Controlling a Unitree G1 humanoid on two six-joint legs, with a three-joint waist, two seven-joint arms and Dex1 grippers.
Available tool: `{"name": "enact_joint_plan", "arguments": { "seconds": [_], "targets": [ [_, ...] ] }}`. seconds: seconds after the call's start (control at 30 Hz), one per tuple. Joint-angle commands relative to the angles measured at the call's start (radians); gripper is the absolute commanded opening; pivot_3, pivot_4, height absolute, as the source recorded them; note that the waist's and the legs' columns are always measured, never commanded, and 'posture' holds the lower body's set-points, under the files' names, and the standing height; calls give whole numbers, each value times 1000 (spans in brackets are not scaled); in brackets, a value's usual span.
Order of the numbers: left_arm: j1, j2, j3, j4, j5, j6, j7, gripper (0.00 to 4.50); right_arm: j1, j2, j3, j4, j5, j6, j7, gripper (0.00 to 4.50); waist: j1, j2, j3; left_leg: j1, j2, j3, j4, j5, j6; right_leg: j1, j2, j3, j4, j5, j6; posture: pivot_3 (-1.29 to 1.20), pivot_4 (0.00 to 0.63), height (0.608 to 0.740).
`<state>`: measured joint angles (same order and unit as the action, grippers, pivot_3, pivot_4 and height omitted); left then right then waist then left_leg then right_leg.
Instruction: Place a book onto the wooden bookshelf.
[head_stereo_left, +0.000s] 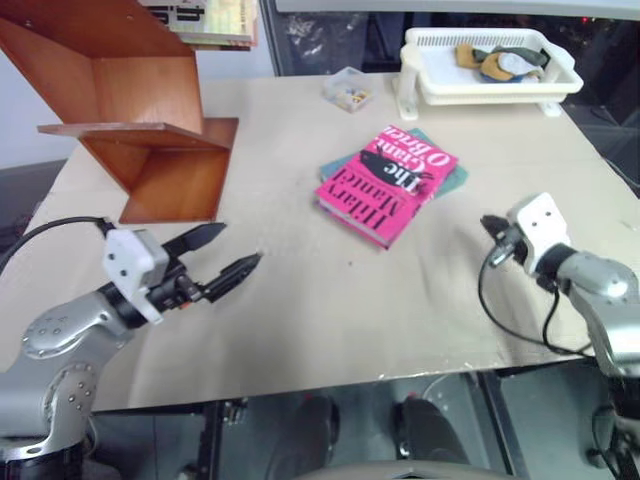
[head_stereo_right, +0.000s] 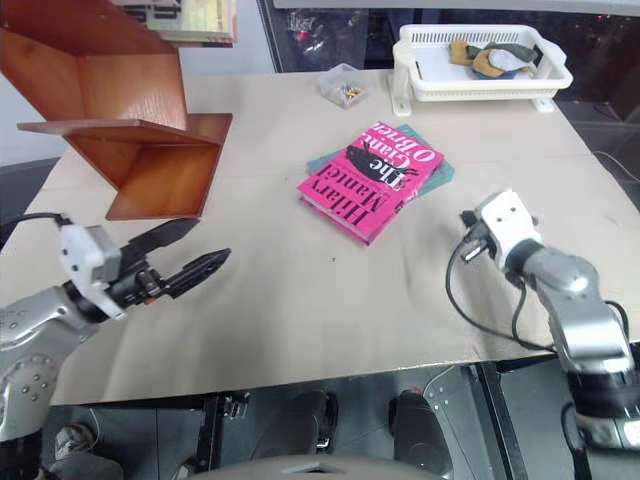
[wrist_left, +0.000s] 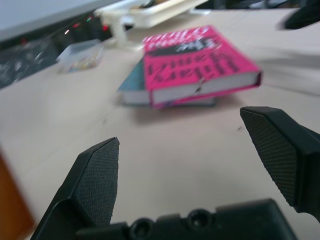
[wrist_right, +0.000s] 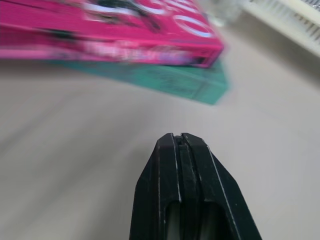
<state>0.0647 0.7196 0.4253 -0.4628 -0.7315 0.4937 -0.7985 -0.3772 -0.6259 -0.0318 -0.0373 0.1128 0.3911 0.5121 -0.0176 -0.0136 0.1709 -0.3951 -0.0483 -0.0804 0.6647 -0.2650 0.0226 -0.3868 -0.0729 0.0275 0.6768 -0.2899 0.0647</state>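
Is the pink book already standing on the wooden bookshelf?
No, the pink book lies flat on a teal-green book on the table, apart from the wooden bookshelf.

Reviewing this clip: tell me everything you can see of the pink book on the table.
The pink book is a thick paperback lying flat, cover up, mid-table. Black and white lettering reads "Hilary Mantel, The Giant O'Brien", with a black figure on the cover; its pale page edges show in the left wrist view. It rests askew on a thin teal-green book whose corners stick out beneath it. Neither gripper touches it.
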Motion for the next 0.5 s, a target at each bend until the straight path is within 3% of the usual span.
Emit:
{"name": "enact_joint_plan", "arguments": {
  "seconds": [0.03, 0.17, 0.3, 0.5],
  "targets": [
    [-23, -4, -25, -49, -2, -12, 10, 4500, -201, 30, 36, 307, -68, -109, -17, 9, -2, 1, 1, 0, 0, 1, 0, 0, 0, 0, 1, 0, 1, 0, 0, 0, 150, 740],
    [-36, -15, -52, -75, -9, -6, 32, 4500, -477, 83, 60, 762, -115, -255, -13, 9, -4, 2, 2, -2, 0, 1, 0, 0, -1, -3, 1, 1, 0, 0, 0, 0, 150, 740],
    [-27, -28, -66, -113, -18, 1, 55, 4500, -661, 120, 86, 1094, -177, -390, -35, 9, -6, 2, 2, -5, 0, 3, -1, 0, -1, -6, 2, 2, 0, 0, 0, 0, 150, 740],
    [48, -49, -37, -201, -44, 9, 106, 4500, -786, 147, 109, 1329, -257, -483, -79, 9, -23, 2, 2, -7, 0, 4, -3, 0, -1, -9, 1, 4, -1, 0, 0, 0, 150, 740]
  ]
}}
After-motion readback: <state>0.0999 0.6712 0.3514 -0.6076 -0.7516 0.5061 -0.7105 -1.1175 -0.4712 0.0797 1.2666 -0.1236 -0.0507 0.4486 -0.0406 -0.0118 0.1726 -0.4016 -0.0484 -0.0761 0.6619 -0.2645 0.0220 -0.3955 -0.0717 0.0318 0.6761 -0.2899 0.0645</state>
